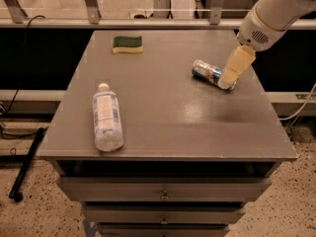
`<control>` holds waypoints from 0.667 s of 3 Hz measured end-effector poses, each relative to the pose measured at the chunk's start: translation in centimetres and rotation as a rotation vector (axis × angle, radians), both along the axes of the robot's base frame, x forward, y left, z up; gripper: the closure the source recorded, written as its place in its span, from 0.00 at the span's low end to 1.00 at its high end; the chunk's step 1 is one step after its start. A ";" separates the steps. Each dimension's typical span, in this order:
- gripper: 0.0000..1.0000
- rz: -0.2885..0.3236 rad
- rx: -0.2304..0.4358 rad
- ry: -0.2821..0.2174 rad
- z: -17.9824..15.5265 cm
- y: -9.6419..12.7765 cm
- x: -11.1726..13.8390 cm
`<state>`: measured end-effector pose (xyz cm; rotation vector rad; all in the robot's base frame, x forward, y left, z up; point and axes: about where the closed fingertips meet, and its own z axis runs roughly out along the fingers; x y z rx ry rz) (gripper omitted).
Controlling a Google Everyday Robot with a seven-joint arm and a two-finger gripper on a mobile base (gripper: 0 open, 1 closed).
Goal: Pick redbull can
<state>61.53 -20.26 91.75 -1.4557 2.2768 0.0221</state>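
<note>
Approach is in hand: the gripper (227, 81) is held over one end of the can (205, 71); its state cannot be told. Alignment and closure across it are needed next.

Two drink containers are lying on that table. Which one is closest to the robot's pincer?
The small blue-and-silver can on the right: the pincer is right at its end. The clear water bottle lies far off, front left.

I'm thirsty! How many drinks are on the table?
2. The water bottle lies near the front left; the redbull can lies on its side at the right, with the end effector at its right end. None seem hidden.
</note>
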 end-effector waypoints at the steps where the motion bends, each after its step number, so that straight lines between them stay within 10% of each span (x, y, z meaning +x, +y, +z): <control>1: 0.00 -0.046 0.031 0.030 -2.7 0.9 3.1; 2: 0.00 -0.087 0.042 0.058 -5.0 2.0 5.5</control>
